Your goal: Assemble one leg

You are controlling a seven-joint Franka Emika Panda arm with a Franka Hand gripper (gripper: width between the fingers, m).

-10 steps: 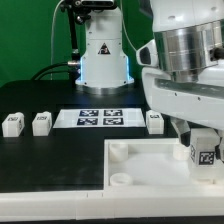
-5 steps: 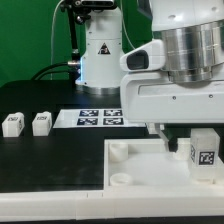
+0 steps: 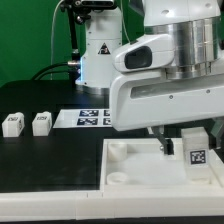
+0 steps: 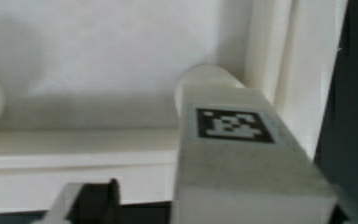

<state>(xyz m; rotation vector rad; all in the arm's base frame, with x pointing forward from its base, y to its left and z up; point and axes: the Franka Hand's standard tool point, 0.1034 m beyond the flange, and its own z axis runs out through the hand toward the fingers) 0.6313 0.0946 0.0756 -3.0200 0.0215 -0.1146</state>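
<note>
A white leg (image 3: 198, 152) with a black-and-white tag stands upright on the large white panel (image 3: 140, 165), at its near corner on the exterior view's right. My gripper (image 3: 187, 150) straddles the leg. One dark finger (image 3: 165, 145) stands apart from the leg's side and the other shows at the leg's right side. In the wrist view the leg (image 4: 229, 150) is in the space between the fingers of the gripper (image 4: 229, 208). A gap shows between it and the black finger (image 4: 98, 202). Two more legs (image 3: 12, 124) (image 3: 41, 122) lie on the black table at the left.
The marker board (image 3: 95, 117) lies behind the panel. The panel has round sockets (image 3: 118, 148) (image 3: 118, 180) at its left corners. The arm's white body covers the right half of the view, and a white robot base (image 3: 100, 55) stands at the back.
The arm's wrist has turned and swung toward the exterior view's left, covering the leg that lay by the marker board. The tagged leg has shifted slightly left and still faces the camera.
</note>
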